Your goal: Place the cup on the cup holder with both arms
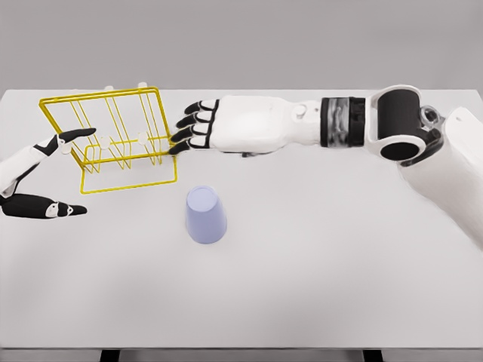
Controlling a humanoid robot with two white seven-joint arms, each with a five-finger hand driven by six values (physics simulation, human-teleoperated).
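- Cup [205, 216]: you see it upside down on the bench [317, 256], untouched, near the cup holder [113, 136].
- Right hand [198, 125]: fingers spread, touching the holder's wire.
- Left hand [38, 177]: fingers open, empty.
- Placement: all left to do.

The cup holder [113, 136] is thin yellow wire, metal by the look of it, with a slight sheen. The cup [205, 216] looks like smooth, matt lavender plastic. The table [324, 271] is a plain white, matt top. Both arms wear smooth white shells, hard and faintly glossy, with black finger segments on the right hand [195, 127] and left hand [45, 177].
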